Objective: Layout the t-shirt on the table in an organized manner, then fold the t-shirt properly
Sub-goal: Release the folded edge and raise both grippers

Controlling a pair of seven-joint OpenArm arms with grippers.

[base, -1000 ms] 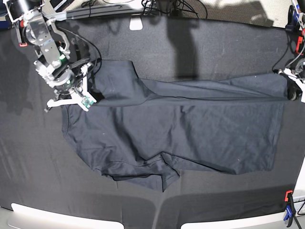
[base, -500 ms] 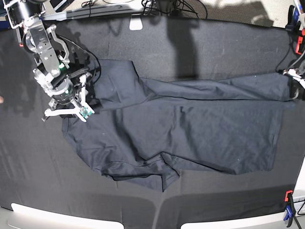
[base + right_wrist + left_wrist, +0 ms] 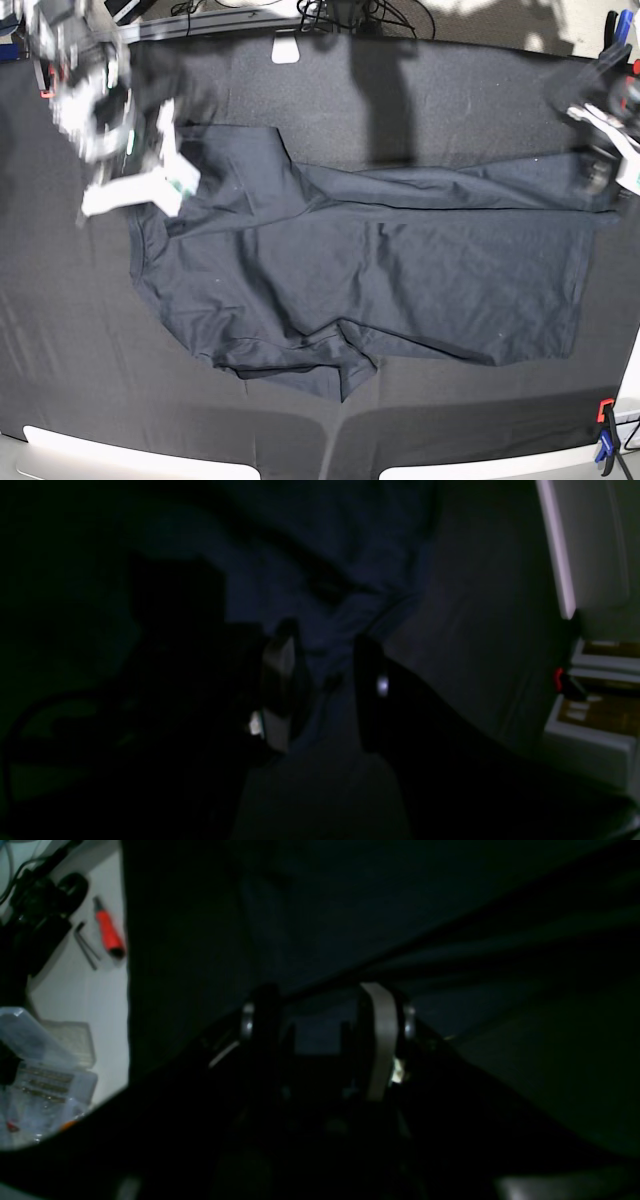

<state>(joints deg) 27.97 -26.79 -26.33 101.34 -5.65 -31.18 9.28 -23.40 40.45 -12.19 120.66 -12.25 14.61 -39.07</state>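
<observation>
Base view shows both grippers, right point(image 3: 140, 190) and left point(image 3: 610, 140), lifted off the t-shirt point(image 3: 380, 280), jaws now parted, empty. Shirt lies spread but rumpled, so laying-out continues.

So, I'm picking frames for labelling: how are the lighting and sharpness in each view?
Base view: evenly lit and sharp on the t-shirt, but both arms are motion-blurred, the right gripper worst, and a shadow falls across the table. Left wrist view: very dark, left gripper barely outlined. Right wrist view: equally dark and soft.
</observation>
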